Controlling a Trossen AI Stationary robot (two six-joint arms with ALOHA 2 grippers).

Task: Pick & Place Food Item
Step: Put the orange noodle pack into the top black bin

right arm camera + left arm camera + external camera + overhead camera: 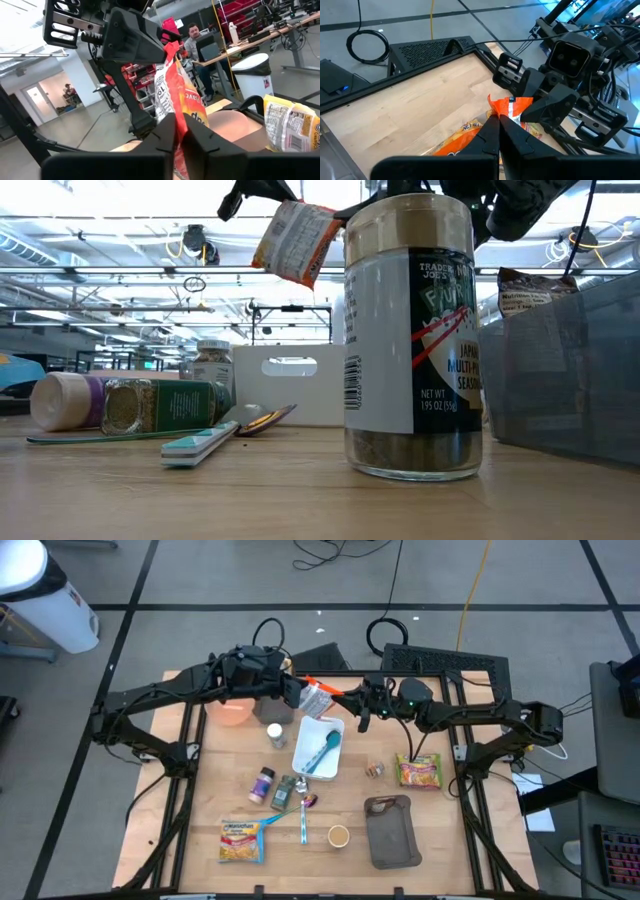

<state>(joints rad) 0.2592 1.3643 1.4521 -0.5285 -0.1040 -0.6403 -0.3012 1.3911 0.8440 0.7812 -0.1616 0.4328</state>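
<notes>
An orange-and-white snack packet [316, 698] hangs in the air over the far middle of the table, just beyond the white tray [305, 762]. Both grippers are shut on it. My left gripper [300, 690] reaches it from the table's left, my right gripper [345, 702] from the right. The low view shows the packet [295, 240] tilted, high above the table top. The packet also shows in the left wrist view [512, 106] and in the right wrist view [172, 92]. My left gripper pinches the packet's orange edge [496, 111] between its two fingers, coming from the table's left and slanting down. The packet is lifted clear of the table and reaches out beyond the fingertips toward the other gripper. My right gripper pinches the packet's opposite edge [181, 116] between its two fingers, coming from the table's right, about level. The packet stands up beyond the fingertips, clear of the table, its far edge in the left gripper's fingers [159, 39].
The tray holds a teal spoon [326, 748]. An orange bowl [232, 710] stands far left. Spice jars [262, 783], noodle packets [241, 840] [419, 770], a grey tray [390, 832] and a small cup [338, 835] lie nearer. A person [196, 36] sits beyond the table.
</notes>
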